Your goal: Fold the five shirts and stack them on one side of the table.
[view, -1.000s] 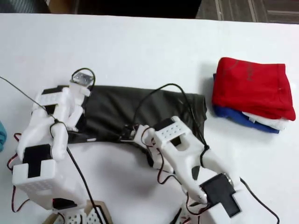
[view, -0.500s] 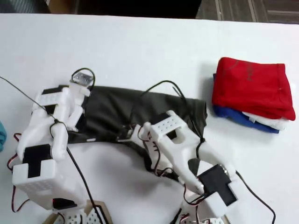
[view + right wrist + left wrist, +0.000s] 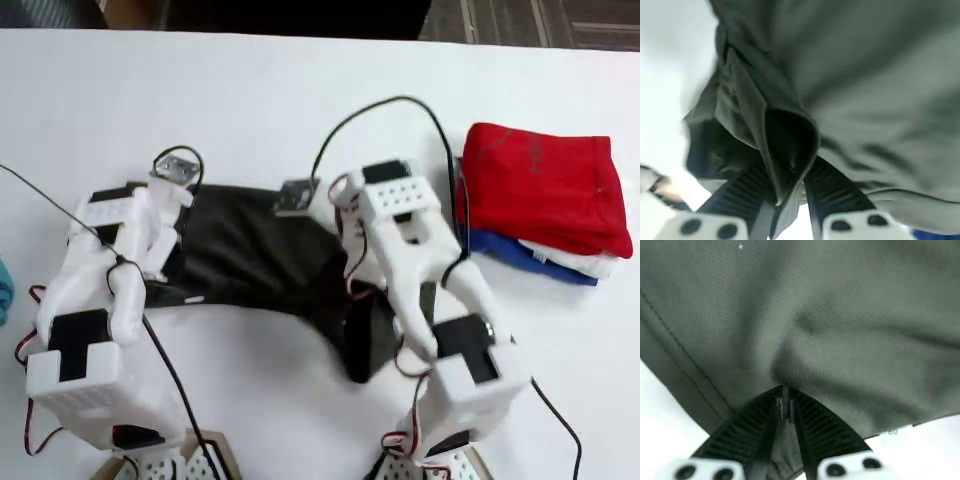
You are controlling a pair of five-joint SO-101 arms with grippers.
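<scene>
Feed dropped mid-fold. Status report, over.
Left gripper shut on dark shirt. Right gripper shut on a bunched fold of it. Folded stack close beside right arm.

Bright, even light, seemingly from overhead, washes the white table [image 3: 300, 90] nearly to glare. Faint soft shadows edge the dark shirt [image 3: 240, 250], whose folds go murky close up.
</scene>
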